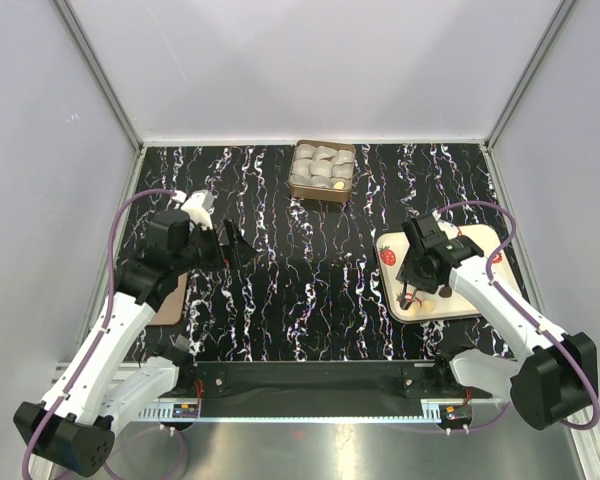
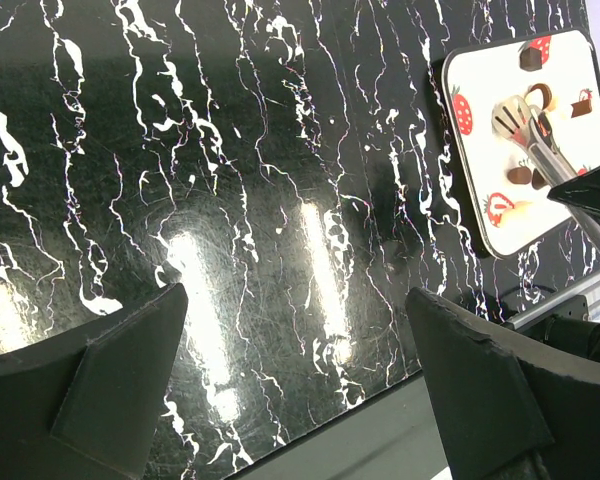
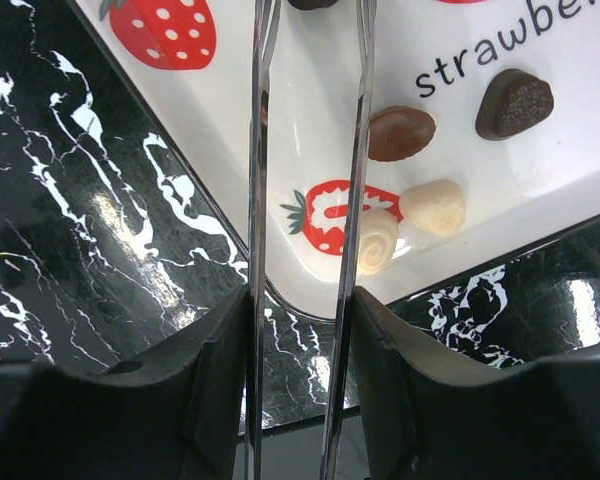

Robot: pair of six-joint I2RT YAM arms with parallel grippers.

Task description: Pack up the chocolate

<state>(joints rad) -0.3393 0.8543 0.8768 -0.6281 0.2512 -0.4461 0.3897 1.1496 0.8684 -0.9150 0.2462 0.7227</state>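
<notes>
Tongs, clamped in right gripper: prongs part-open, tips outside the wrist view, so any load cannot be told. Chocolate on one tray, toward its near left corner: two cream, one brown, two dark. Risk: smooth rounded pieces may slip the prongs or skid off the rim. One box at table's far edge; left gripper wide open, empty.

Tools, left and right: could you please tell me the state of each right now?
Left tool: open, empty.
Right tool: closed on the tongs.
</notes>
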